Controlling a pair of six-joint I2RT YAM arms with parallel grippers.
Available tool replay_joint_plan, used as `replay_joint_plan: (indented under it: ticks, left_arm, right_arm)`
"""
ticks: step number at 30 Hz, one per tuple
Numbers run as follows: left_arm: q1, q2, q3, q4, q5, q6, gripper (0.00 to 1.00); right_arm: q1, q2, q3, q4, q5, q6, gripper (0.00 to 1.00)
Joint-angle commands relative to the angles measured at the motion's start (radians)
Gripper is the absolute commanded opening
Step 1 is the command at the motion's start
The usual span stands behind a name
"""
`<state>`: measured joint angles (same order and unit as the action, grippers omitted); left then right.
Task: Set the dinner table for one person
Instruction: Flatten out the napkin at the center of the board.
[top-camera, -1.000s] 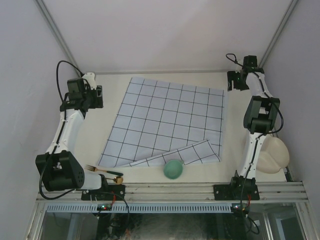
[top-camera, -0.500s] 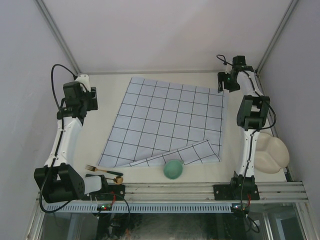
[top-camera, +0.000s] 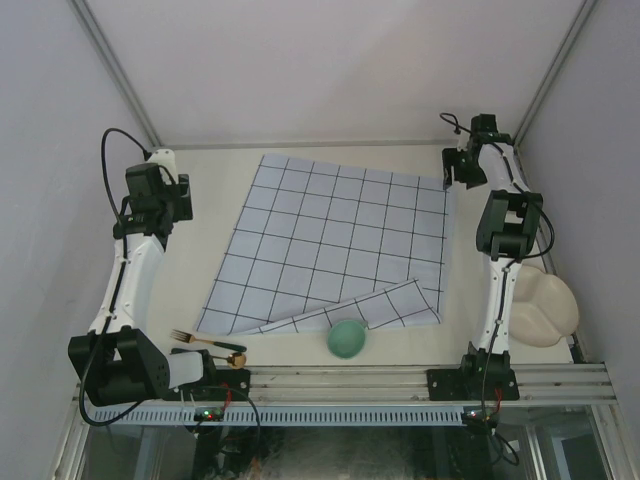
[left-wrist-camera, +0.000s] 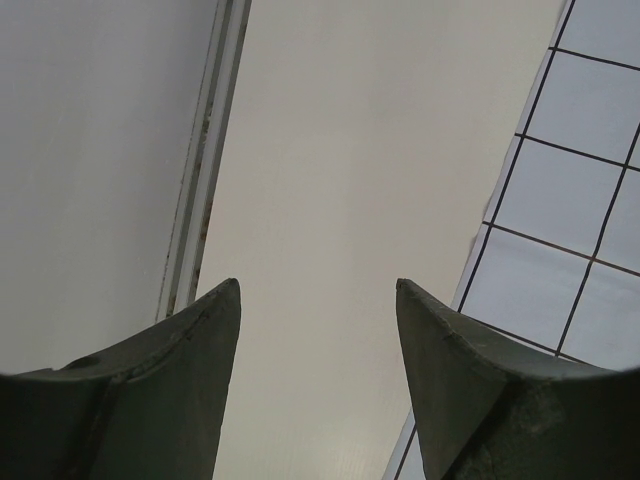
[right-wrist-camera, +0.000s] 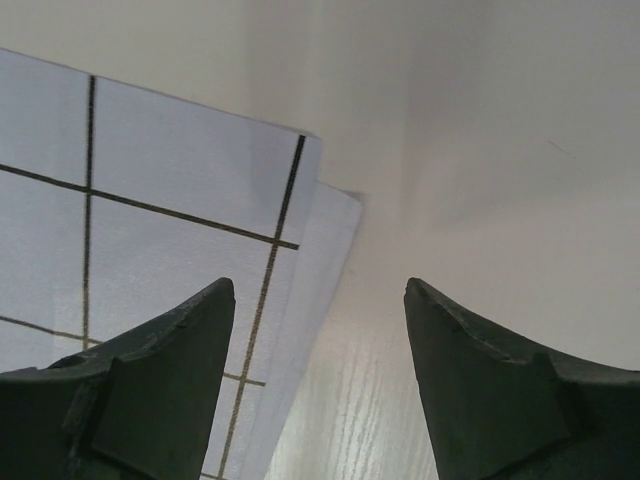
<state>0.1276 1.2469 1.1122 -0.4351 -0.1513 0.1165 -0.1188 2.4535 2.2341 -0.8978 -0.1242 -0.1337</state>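
The table (top-camera: 185, 260), cream and plain, fills the floor of the white-walled booth and carries everything else. A pale-blue cloth (top-camera: 335, 240) with dark grid lines lies at its middle, turned askew, its near right corner folded back on itself. Just beside that fold, toward the near edge, sits a round green object (top-camera: 346, 339). A fork (top-camera: 205, 341) lies off the cloth's near left corner. A pale rounded object (top-camera: 545, 308) rests well right of the cloth. The left fingers (left-wrist-camera: 170, 370) are spread apart over bare table left of the cloth's edge. The right fingers (right-wrist-camera: 160, 350) are spread apart over the cloth's far right corner, where two layers show.
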Motion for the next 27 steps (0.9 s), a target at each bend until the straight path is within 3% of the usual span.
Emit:
replay_joint_plan:
  ticks: [1, 5, 18, 27]
  left_arm:
    - [0.008, -0.012, 0.007, 0.023, -0.014, 0.01, 0.68]
    - [0.007, -0.014, 0.012, 0.018, -0.016, 0.01, 0.68]
    - [0.008, -0.024, -0.008, 0.024, -0.035, 0.016, 0.68]
    - [0.007, -0.023, -0.008, 0.024, -0.039, 0.018, 0.68]
  right_arm:
    - [-0.008, 0.025, 0.053, -0.032, 0.014, 0.013, 0.68]
    - [-0.009, 0.039, 0.066, -0.046, -0.004, 0.017, 0.62]
    - [0.02, 0.108, 0.142, -0.078, 0.002, 0.003, 0.61]
    - [0.05, 0.121, 0.149, -0.076, 0.023, -0.014, 0.44]
